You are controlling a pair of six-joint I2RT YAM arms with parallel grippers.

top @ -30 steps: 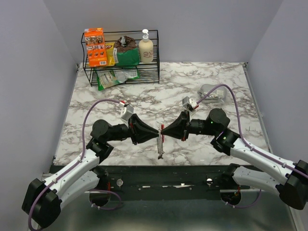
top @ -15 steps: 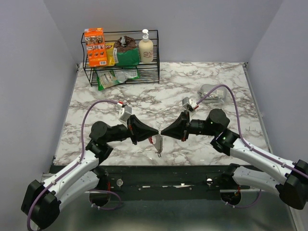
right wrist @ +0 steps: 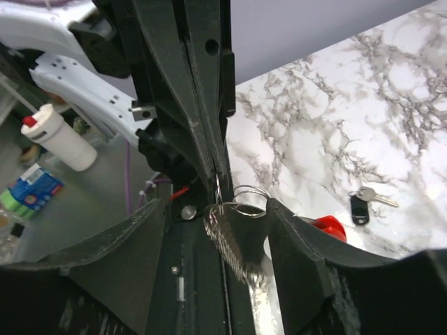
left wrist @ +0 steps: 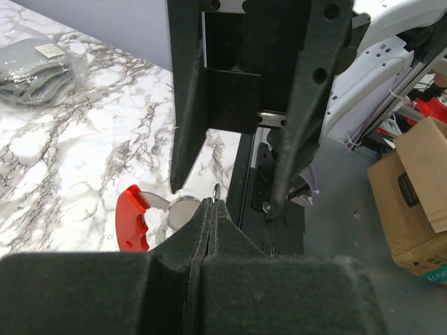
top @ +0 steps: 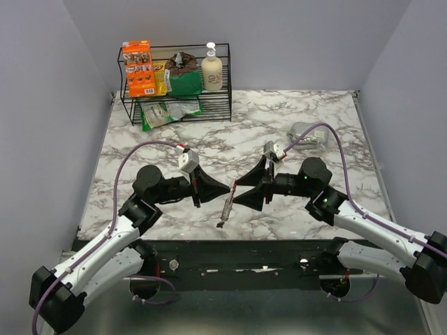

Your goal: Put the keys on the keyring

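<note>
**A:** What is the left gripper doing?

**B:** Its two fingers are pressed flat together with no gap between them. They pinch the small wire loop at the end of the keyring. A bit of the loop pokes out just past the tips.

**A:** And the rest of the keyring?

**B:** It hangs down from those tips on a slant. In the left wrist view the curved red side shows just below and to the left of the pinch, beside a round silvery part. In the right wrist view the gray ridged side dangles straight under the left tips. Its lower end hangs well clear of the marble table.

**A:** Where is the right gripper?

**B:** It faces the left one, nearly tip to tip. Its fingers stand wide apart, one on each side of the hanging ridged part, so the keyring sits in the space between them. They are not clamped on it. I cannot say whether the finger nearer the red side brushes it.

**A:** So only the left one has hold of anything?

**B:** Yes, and it holds the keyring by the loop alone.

**A:** What about the key?

**B:** A tiny silver key with a black tag lies flat on the marble. It is out past the outer side of one right finger, on the right of that wrist view. It is well apart from both sets of tips and from the loop, and it is not on the keyring. I cannot make it out from the overhead camera.
</note>
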